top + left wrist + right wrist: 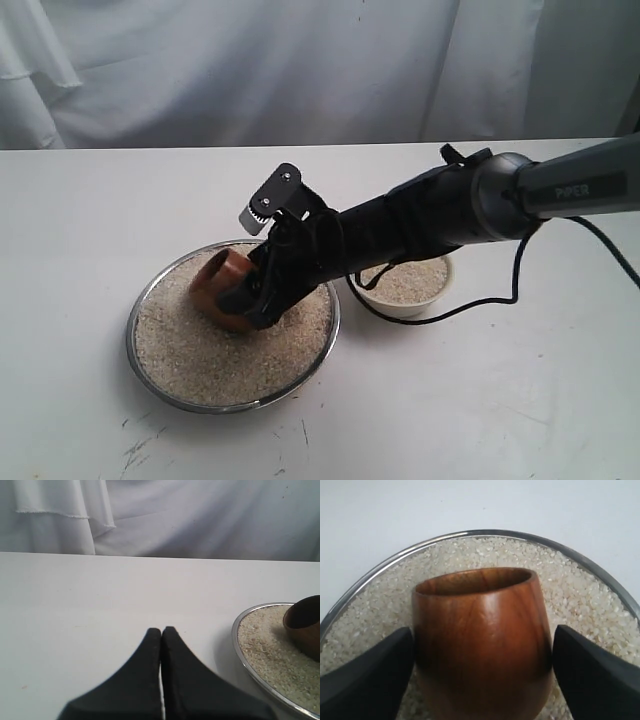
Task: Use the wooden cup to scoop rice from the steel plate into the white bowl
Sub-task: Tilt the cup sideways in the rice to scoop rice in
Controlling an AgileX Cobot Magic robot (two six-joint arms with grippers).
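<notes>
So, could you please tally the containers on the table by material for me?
steel plate: 1
white bowl: 1
wooden cup: 1
Total: 3

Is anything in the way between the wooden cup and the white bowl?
Yes, the right gripper and the low rim of the steel plate. The wooden cup lies tilted in the rice, and the white bowl sits just beside the plate. The right arm stretches above the bowl.
</notes>
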